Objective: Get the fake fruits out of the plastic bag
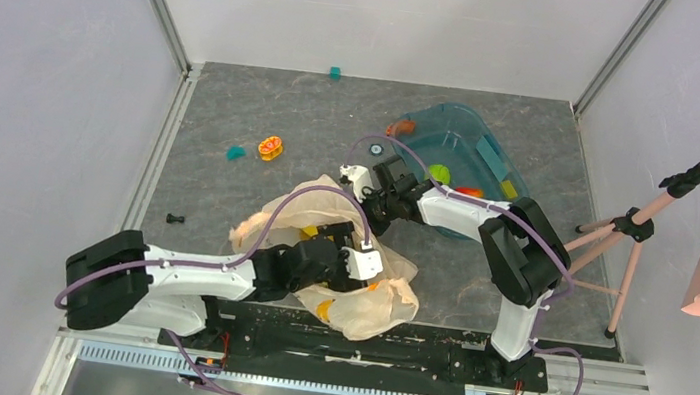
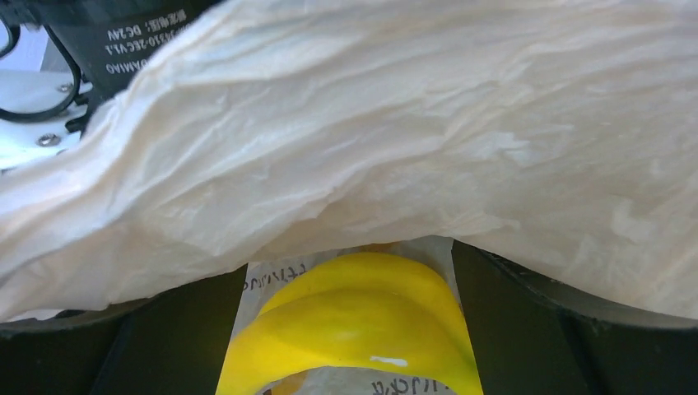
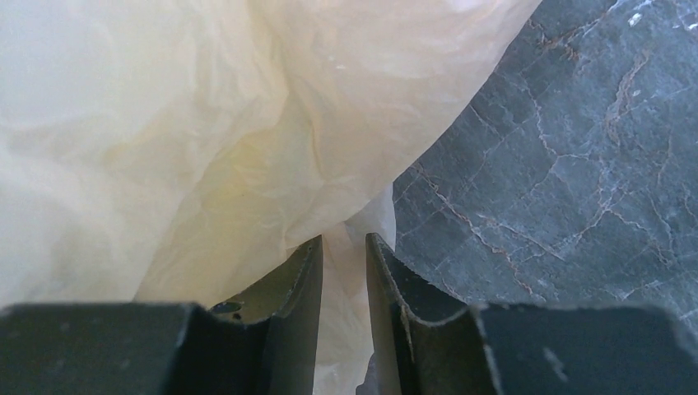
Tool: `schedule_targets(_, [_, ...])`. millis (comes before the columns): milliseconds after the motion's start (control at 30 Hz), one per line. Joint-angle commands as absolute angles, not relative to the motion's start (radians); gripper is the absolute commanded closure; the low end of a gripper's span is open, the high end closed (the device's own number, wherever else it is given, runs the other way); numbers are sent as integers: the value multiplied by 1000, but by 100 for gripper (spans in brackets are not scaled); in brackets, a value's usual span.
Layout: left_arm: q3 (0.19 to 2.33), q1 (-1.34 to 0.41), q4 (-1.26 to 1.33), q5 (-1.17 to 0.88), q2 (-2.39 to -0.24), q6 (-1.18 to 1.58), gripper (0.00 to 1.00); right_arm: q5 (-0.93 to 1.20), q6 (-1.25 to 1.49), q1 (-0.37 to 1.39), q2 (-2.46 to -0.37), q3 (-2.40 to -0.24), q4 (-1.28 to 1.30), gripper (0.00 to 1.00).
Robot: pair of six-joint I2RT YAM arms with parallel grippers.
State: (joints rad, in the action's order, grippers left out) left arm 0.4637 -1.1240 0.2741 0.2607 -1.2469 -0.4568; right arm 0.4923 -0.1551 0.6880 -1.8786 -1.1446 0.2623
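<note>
Plastic bag [image 1: 389,298] lies by the middle of the bench's [image 1: 235,113] near edge, your right claw [image 3: 343,247] pinching its rim, your left claw [image 2: 347,262] spread around the banana [image 2: 362,317] inside, so I think you squeeze next, then lift it out.

The plastic bag [image 2: 370,132] is showing as thin, crinkled, translucent film. The banana [image 2: 362,313] is gleaming as smooth, glossy yellow plastic. The counter [image 3: 560,164] is looking matt, grey and marble-veined. The right end effector [image 3: 343,247] is looking matt black.
</note>
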Motion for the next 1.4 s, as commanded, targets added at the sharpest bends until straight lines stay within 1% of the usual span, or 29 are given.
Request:
schedule_targets(0, [507,-1158,220,254,-1210,-508,0,512,-173,692,-1845,-1140,261,72])
schedule_targets(167, [508,-1160,232,279,-1239,-536,0,529,-177,692,-1832,-1126,261,72])
schedule_targets(333, [490,-1138,329,308,-1298,-589,0,567,-184,692,-1806,-1103,262,73])
schedule_targets(633, [523,-1022,357,195,-1358,-622,0,643,-218,692,-1776,-1065,272,75])
schedule_targets(867, [550,-988,368,129,-1427,-643,0,671,-236,692,-1799,-1094,293,76])
schedule_targets(1067, [590,-978,305,88,-1476,-638,1,633,-231,692,-1795,-1102,296,76])
schedule_targets(1100, [596,-976,293,86,-1479,-637,3,617,-224,692,-1793,-1103,296,76])
schedule_targets(1167, [616,-977,253,73,-1485,-629,11,566,-203,690,-1781,-1103,291,76])
schedule_targets(1233, [639,-977,212,63,-1496,-620,21,522,-179,685,-1763,-1104,282,76])
schedule_targets(1367, [671,-977,158,58,-1507,-598,38,425,-129,664,-1725,-1111,278,77])
